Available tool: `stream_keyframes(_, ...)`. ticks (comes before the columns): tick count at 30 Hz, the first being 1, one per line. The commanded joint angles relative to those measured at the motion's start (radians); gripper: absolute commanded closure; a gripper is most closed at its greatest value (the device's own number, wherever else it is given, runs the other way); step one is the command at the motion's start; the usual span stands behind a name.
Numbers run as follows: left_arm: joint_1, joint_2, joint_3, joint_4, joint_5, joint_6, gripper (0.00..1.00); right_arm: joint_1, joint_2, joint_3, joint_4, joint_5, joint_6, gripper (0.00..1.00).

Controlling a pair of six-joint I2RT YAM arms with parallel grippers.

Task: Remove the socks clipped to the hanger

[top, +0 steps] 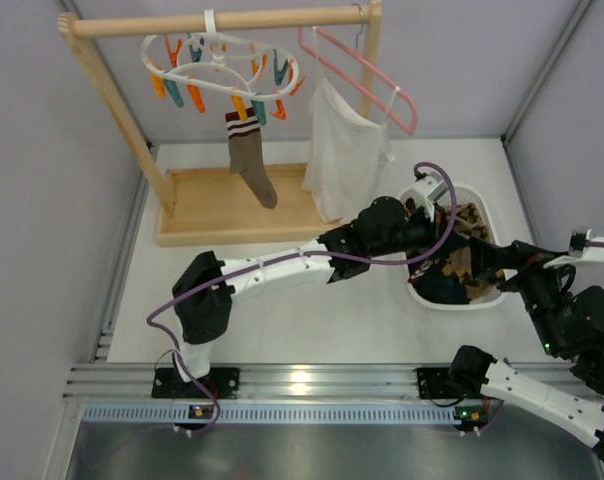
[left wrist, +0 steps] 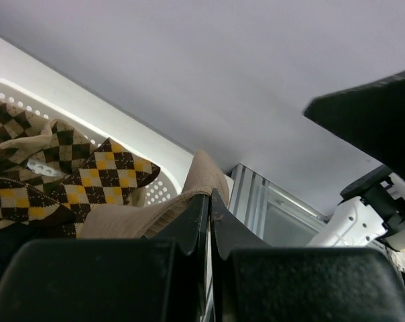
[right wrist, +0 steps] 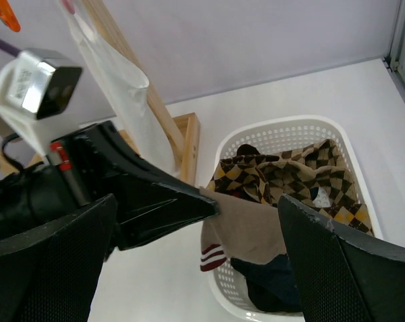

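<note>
The white ring hanger (top: 222,68) with orange and teal clothespins hangs from the wooden rail. One plain brown sock (top: 252,160) with a striped cuff stays clipped to it. My left gripper (top: 420,235) reaches over the white basket (top: 479,301) and is shut on a plain brown sock (right wrist: 256,225) with a striped cuff, held above the basket; that sock also shows at the left fingertips (left wrist: 189,201). Argyle socks (right wrist: 296,174) and a dark sock lie in the basket. My right gripper (right wrist: 196,268) is open and empty, just right of the basket.
A white cloth garment (top: 342,150) hangs on a pink wire hanger (top: 367,75) at the rail's right end. The wooden rack's base tray (top: 222,205) sits at the back. An aluminium rail (top: 302,385) runs along the near edge.
</note>
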Motion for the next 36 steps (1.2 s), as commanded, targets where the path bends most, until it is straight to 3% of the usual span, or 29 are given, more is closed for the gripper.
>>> stream_keyframes(1, 0.021, 0.091, 0.103, 0.045, 0.043, -0.032, 1.00, 0.012, -0.001, -0.015, -0.031, -0.002, 0.014, 0.01)
stream_keyframes(4, 0.042, 0.203, 0.177, 0.035, 0.084, -0.097, 0.98, 0.010, 0.014, 0.005, -0.057, 0.019, 0.023, 0.01)
stream_keyframes(6, 0.059, 0.258, 0.202, 0.035, 0.107, -0.126, 0.88, 0.010, 0.025, 0.021, -0.069, 0.036, 0.030, 0.00)
stream_keyframes(7, 0.062, 0.267, 0.211, 0.032, 0.101, -0.126, 0.62, 0.012, 0.025, 0.031, -0.078, 0.037, 0.030, 0.01)
stream_keyframes(10, 0.061, 0.255, 0.196, 0.032, 0.084, -0.122, 0.27, 0.012, 0.022, 0.048, -0.091, 0.044, 0.020, 0.00)
stream_keyframes(15, 0.061, 0.150, 0.098, 0.032, 0.043, -0.079, 0.11, 0.012, 0.009, 0.059, -0.098, 0.054, 0.015, 0.01)
stream_keyframes(16, 0.061, 0.099, 0.046, 0.032, 0.023, -0.074, 0.02, 0.010, 0.009, 0.061, -0.097, 0.054, 0.014, 0.01)
stream_keyframes(24, 0.059, -0.214, -0.312, 0.019, -0.152, -0.039, 0.02, 0.012, 0.028, 0.024, -0.016, -0.022, -0.016, 0.00)
stream_keyframes(31, 0.057, -0.478, -0.601, -0.178, -0.373, -0.034, 0.02, 0.012, 0.083, -0.056, 0.147, -0.148, -0.065, 0.00)
stream_keyframes(36, 0.057, -0.688, -0.718, -0.387, -0.491, -0.066, 0.02, 0.010, 0.190, -0.099, 0.273, -0.347, -0.101, 0.00)
